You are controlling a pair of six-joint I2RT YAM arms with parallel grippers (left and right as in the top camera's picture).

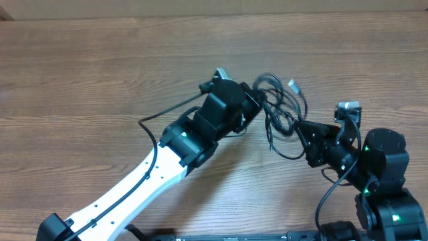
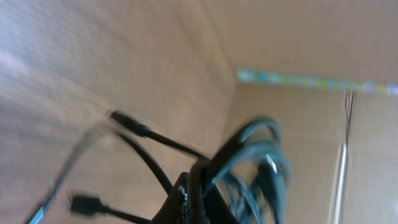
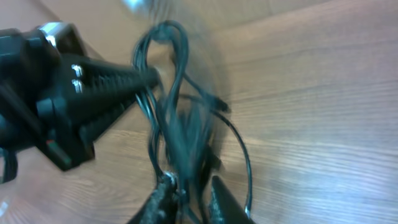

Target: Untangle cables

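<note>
While the left gripper [image 1: 259, 104] is clamped shut on the cables [image 1: 279, 115], right of centre, they stretch rightward and nearer into the right gripper [image 1: 298, 124], jaws slightly parted, grip unclear.

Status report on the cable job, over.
Left tool shut on cables. Right tool at the cables, grip unclear. Cables tangled, strung between both. Nothing else in the way.

Left arm [image 1: 134, 184] extends diagonally toward upper right. Left gripper [image 1: 257, 107]: jaws fully closed. Right arm [image 1: 384, 152] reaches left from the right side. Right gripper [image 1: 298, 124]: jaws slightly parted, facing the left gripper, tips near.
</note>
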